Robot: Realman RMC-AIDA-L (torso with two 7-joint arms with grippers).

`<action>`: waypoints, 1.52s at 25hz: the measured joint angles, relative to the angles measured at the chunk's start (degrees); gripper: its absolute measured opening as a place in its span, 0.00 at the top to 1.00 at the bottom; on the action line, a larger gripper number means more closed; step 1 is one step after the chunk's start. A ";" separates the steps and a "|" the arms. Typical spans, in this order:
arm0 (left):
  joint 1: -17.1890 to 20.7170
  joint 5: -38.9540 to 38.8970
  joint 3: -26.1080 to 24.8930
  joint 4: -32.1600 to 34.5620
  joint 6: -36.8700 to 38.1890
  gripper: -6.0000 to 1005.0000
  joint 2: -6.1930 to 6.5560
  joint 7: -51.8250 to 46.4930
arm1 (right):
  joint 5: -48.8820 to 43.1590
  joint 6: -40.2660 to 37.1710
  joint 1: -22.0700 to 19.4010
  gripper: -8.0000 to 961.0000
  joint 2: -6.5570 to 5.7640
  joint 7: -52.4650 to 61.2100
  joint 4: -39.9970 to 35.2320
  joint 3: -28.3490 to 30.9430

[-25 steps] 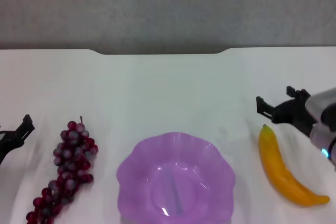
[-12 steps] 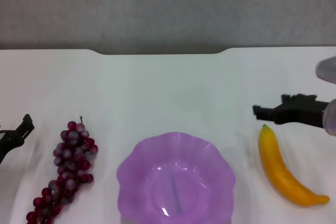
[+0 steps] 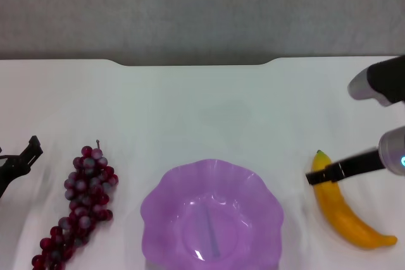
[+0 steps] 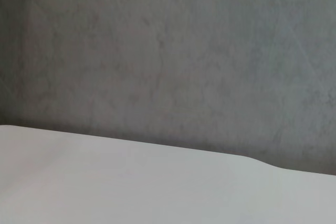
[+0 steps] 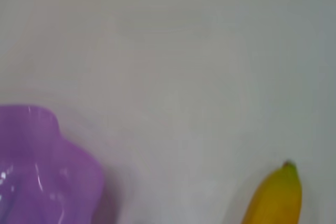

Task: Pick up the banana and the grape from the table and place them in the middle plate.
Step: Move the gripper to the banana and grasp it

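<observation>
The banana (image 3: 347, 218) lies on the white table (image 3: 202, 112) at the right, greenish tip pointing away; it also shows in the right wrist view (image 5: 275, 198). My right gripper (image 3: 319, 175) is open and empty, over the banana's tip end, with one black finger (image 3: 342, 167) crossing it. The grape bunch (image 3: 82, 200) lies at the left. The purple scalloped plate (image 3: 158, 200) stands empty between them and also shows in the right wrist view (image 5: 42, 166). My left gripper (image 3: 16, 162) is open at the left edge, beside the grapes and apart from them.
The table's notched far edge (image 3: 190, 62) meets a grey wall. The left wrist view shows only the tabletop (image 4: 131, 187) and that wall. The right forearm (image 3: 380, 83) hangs above the table's right side.
My right gripper has turned and moved from beyond the banana's tip to above the banana's tip end. The left arm, the grapes, the plate and the banana have not moved.
</observation>
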 joint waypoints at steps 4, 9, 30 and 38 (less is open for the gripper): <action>-0.04 0.00 0.01 0.02 0.00 0.11 0.00 0.00 | 0.03 0.69 1.50 0.08 0.01 0.44 -4.77 -0.01; -0.09 0.00 0.04 0.09 0.00 0.11 0.00 0.00 | -0.17 0.81 2.78 0.08 -0.14 0.67 -8.26 0.05; -0.63 0.00 0.05 0.01 0.00 0.11 -0.09 0.00 | 0.19 -3.99 5.94 0.09 0.14 -1.28 -17.30 -0.75; -0.63 0.00 0.03 0.08 0.00 0.11 -0.16 0.00 | 0.22 -5.29 6.38 0.16 0.24 -1.29 -18.66 -2.12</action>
